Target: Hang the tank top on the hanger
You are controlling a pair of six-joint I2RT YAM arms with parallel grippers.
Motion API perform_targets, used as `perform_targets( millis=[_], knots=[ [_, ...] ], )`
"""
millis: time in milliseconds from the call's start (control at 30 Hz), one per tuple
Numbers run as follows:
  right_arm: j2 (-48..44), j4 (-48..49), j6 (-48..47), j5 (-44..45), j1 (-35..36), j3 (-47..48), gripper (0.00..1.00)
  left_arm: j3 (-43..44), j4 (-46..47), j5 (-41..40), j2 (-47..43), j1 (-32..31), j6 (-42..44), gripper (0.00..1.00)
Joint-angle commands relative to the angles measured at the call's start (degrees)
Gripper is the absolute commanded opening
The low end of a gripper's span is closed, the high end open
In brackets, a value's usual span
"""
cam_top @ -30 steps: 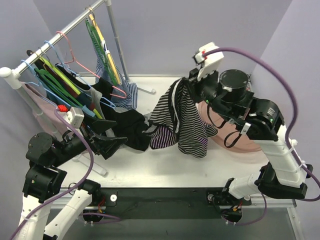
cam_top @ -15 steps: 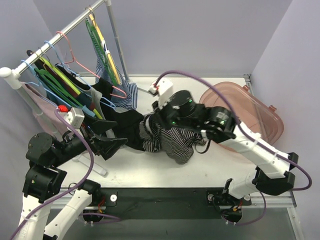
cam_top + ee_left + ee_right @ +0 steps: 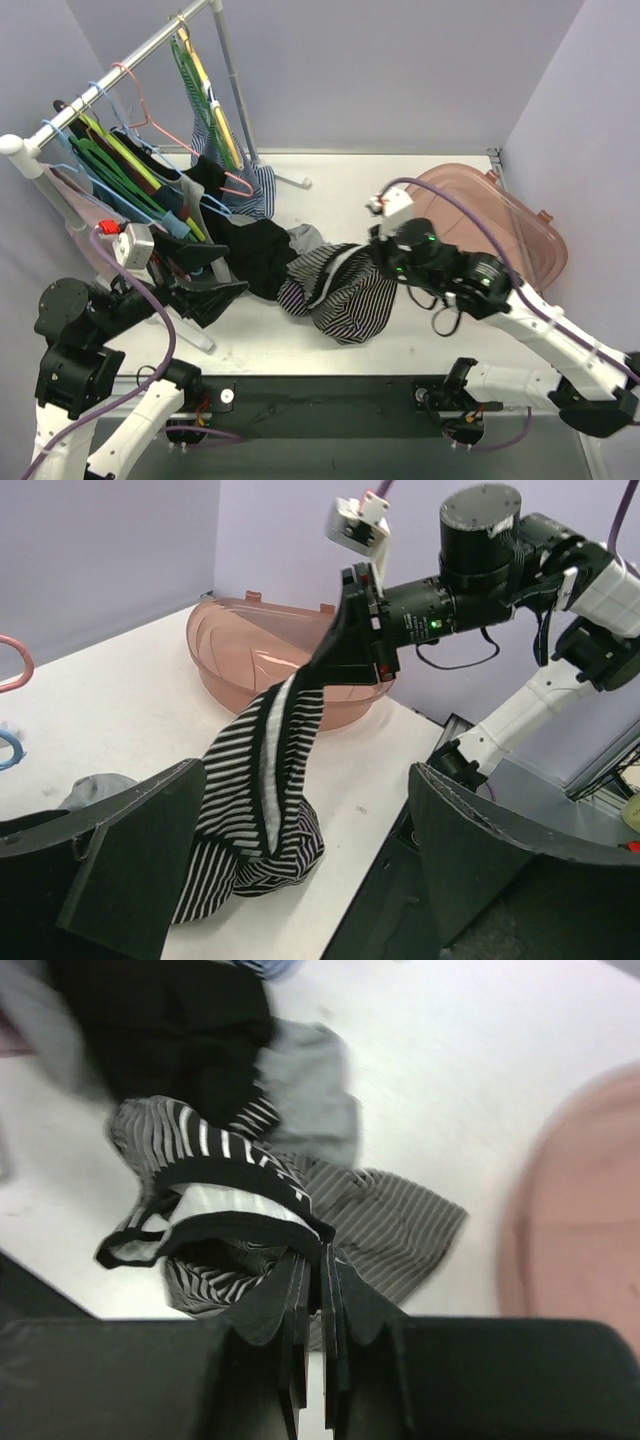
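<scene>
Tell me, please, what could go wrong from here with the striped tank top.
1. The right hand pinches only the thin dark edging of the tank top, so the limp cloth could slip out when lifted.
2. The top's lower part lies bunched on the table against the black cloth; dragging it might pull that cloth along.
3. The left hand is open high above the table and might grab the wrong cloth.
</scene>
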Motion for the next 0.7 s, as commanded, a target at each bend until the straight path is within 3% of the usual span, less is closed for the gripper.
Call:
perform_targets(
  millis=[0, 100, 133, 200, 233, 300, 333, 467, 500, 600, 667],
  knots=[
    [-12.29, -5.43, 3.57, 1.04, -5.88, -13.63, 0.0, 2.98, 1.44, 2.26, 2.97, -0.1, -0.83, 0.91],
    [-17.22, -8.6, 5.85, -0.38, -9.13, -21.99, 0.02, 5.53, -1.28, 4.9, 6.75, -0.1, -0.83, 0.88],
    [-17.92, -10.0, 8.04, -0.03, -9.75, -23.4, 0.12, 6.33, -2.33, 5.25, 8.15, -0.1, -0.57, 0.88],
    [-19.33, -11.59, 10.51, 2.34, -11.07, -24.82, 0.2, 5.9, -1.91, 6.05, 8.96, -0.45, -1.0, 0.88],
    [-19.69, -12.46, 11.91, 3.04, -11.25, -24.73, 0.33, 5.11, -1.64, 6.22, 9.48, -0.71, -1.88, 0.88],
    [-20.57, -12.56, 12.28, 4.37, -11.34, -23.33, 0.42, 4.14, -1.2, 6.83, 10.1, -1.5, -2.94, 0.86],
    [-20.57, -12.56, 11.93, 4.37, -11.34, -22.63, 0.52, 3.09, -1.2, 6.75, 10.8, -1.94, -3.64, 0.86],
    [-16.72, -9.15, 8.43, -3.51, -11.42, -18.84, 0.6, 1.24, -2.61, 2.11, 11.68, -7.64, -2.33, 0.85],
    [-15.74, -7.31, 8.06, -11.81, -11.34, -18.75, 0.6, 0.98, -3.74, 0.44, 11.86, -10.7, -1.8, 0.85],
    [-10.56, 4.43, 13.75, -23.54, -10.99, -20.76, 0.61, -0.43, -5.24, -5.63, 12.38, -17.12, -0.57, 0.85],
    [-6.71, 9.04, 18.5, -21.84, -8.18, -23.31, 0.61, -0.96, -6.21, -10.02, 12.91, -19.86, -0.3, 0.85]
  ],
)
